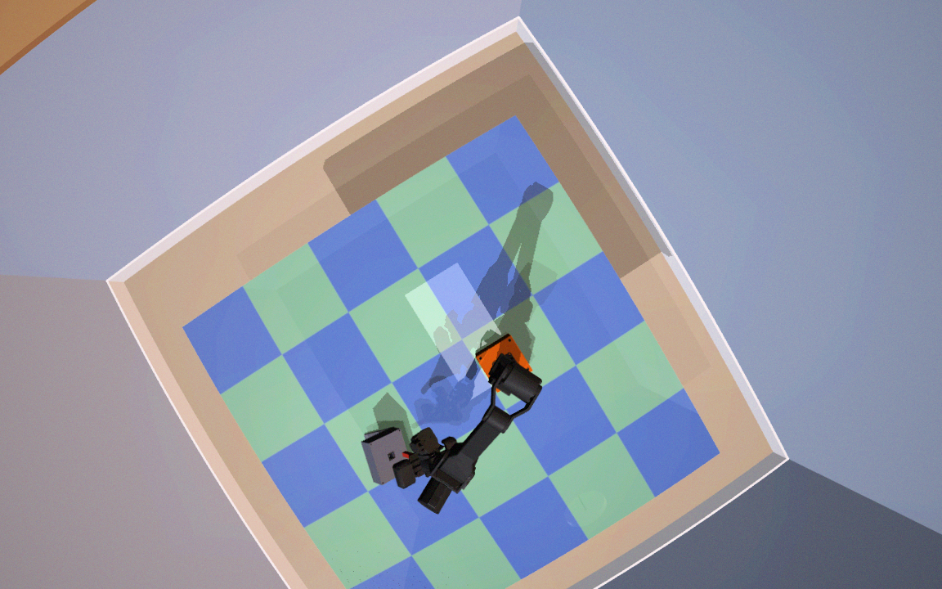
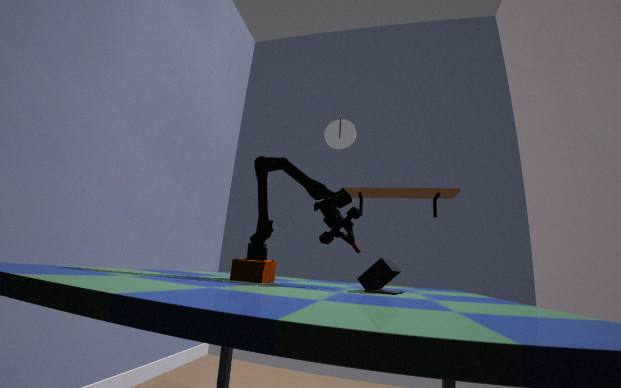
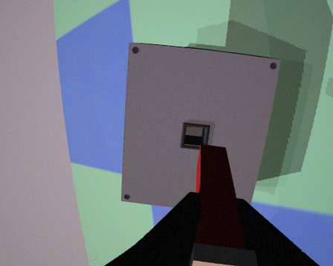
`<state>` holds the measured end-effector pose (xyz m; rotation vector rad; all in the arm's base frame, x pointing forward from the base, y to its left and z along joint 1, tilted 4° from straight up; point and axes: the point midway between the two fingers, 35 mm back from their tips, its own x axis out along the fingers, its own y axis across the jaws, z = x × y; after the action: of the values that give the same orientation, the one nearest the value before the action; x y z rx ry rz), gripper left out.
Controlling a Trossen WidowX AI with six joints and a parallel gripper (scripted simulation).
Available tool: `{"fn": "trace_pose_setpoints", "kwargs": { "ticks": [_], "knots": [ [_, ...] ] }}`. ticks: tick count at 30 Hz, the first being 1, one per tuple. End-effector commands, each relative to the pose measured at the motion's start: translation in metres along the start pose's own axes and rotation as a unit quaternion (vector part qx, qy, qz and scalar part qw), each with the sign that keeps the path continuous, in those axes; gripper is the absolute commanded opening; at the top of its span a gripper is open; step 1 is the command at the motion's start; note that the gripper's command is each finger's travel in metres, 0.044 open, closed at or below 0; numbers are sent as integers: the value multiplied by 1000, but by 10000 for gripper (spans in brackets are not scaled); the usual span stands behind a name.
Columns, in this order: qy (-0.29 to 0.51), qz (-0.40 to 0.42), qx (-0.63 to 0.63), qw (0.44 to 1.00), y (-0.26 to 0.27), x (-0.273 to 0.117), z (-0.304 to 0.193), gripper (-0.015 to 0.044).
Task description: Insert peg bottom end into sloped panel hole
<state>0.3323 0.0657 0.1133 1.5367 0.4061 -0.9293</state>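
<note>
My gripper is shut on the red peg, which has flat sides and points down at a slant toward the panel. In the top view only a bit of the peg shows beside the fingers. The grey sloped panel has one square hole in its face. In the wrist view the peg's far end overlaps the hole's lower right corner. In the exterior view there is a gap between peg and panel, so the peg is outside the hole.
The panel block rests on a thin base plate on the checkered table. The arm's orange base stands behind the gripper. A wall shelf and a clock are in the background.
</note>
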Motion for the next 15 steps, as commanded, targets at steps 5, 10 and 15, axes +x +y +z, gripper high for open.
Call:
{"fn": "trace_pose_setpoints", "kwargs": {
  "ticks": [5,10,15],
  "knots": [
    [0,6,-2,1000,1,10,-4,0],
    [3,9,-3,1000,2,17,-6,0],
    [5,13,-5,1000,2,24,-9,0]
  ]
}}
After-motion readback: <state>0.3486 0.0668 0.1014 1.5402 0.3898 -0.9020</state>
